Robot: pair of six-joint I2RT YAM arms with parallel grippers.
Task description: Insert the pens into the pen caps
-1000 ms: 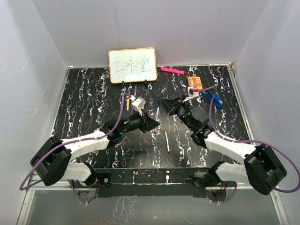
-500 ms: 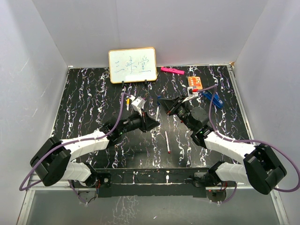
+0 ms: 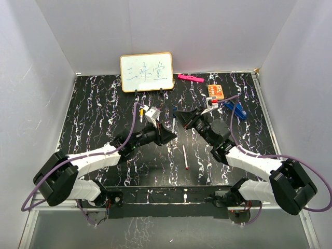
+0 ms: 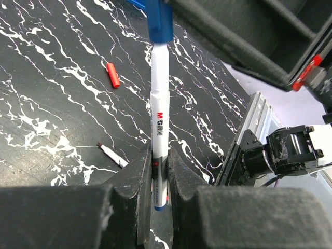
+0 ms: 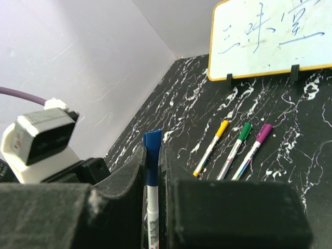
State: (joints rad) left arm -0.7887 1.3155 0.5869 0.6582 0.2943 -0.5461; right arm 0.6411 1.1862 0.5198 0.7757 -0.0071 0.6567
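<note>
My left gripper [image 4: 157,155] is shut on a white pen [image 4: 160,114] with a blue end. My right gripper [image 5: 151,155] is shut on the blue cap [image 5: 151,161], which sits on that pen's far end and also shows in the left wrist view [image 4: 158,21]. In the top view the two grippers, left [image 3: 170,136] and right [image 3: 181,116], are a little apart above the table's middle. A red-tipped uncapped pen [image 3: 184,157] lies on the table and also shows in the left wrist view [image 4: 111,154], with a loose red cap [image 4: 113,74] nearby. Pens capped yellow [image 5: 210,148], green [image 5: 235,150] and purple [image 5: 252,150] lie side by side.
A small whiteboard [image 3: 147,72] stands at the back. A pink marker [image 3: 190,78], an orange card [image 3: 215,91] and a blue object [image 3: 236,109] lie at the back right. The table is black marble-patterned with white walls around it.
My right gripper has shifted slightly to the left with the blue cap. The left arm has hardly moved.
</note>
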